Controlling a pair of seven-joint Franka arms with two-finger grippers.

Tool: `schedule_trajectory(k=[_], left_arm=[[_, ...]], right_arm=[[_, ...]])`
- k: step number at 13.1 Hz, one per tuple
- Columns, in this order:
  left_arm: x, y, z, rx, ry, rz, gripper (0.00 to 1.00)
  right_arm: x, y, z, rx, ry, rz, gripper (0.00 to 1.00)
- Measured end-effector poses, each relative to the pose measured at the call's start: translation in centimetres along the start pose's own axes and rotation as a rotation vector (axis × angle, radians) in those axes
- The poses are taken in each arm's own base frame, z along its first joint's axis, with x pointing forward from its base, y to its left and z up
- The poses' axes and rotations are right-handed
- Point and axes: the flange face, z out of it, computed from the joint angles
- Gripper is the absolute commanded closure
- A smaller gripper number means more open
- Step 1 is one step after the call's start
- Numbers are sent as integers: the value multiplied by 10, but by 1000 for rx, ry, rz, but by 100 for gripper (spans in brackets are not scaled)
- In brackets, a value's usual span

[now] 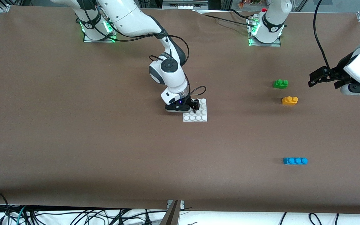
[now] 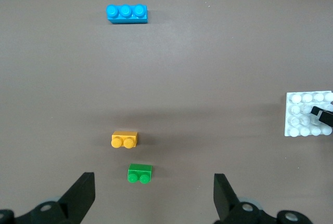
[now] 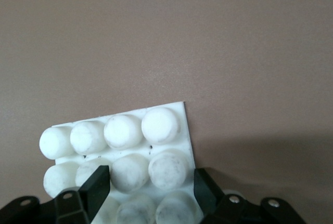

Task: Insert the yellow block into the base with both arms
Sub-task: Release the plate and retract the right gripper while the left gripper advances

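Your right gripper (image 1: pixel 195 107) sits down on the base (image 1: pixel 198 118), fingers straddling studs; your left gripper (image 2: pixel 153 195) hangs wide above the yellow block (image 1: pixel 289 100), untouched

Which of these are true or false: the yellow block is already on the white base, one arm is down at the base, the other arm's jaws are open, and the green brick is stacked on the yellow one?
1. The yellow block sits on the base. False: it lies on the table, apart from it.
2. The right gripper is down at the base. True.
3. The left gripper hangs open over the table. True.
4. The green brick is stacked on the yellow block. False: it lies beside it, farther from the front camera.
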Motion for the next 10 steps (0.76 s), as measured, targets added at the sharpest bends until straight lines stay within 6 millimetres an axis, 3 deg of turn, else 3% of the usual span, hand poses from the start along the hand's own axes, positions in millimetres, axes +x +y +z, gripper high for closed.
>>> schedule_trajectory(k=[3,5,10], left_arm=[[4,0,8,0,-15,0,0],[6,-1,13,0,-23,-1,0],[9,0,18,-1,-33,0,0]], right_arm=[[16,2,-5,0,17,27,1],[33,2,-20,-23,13,45,1],[116,31,-117,-142,-37,40,0]])
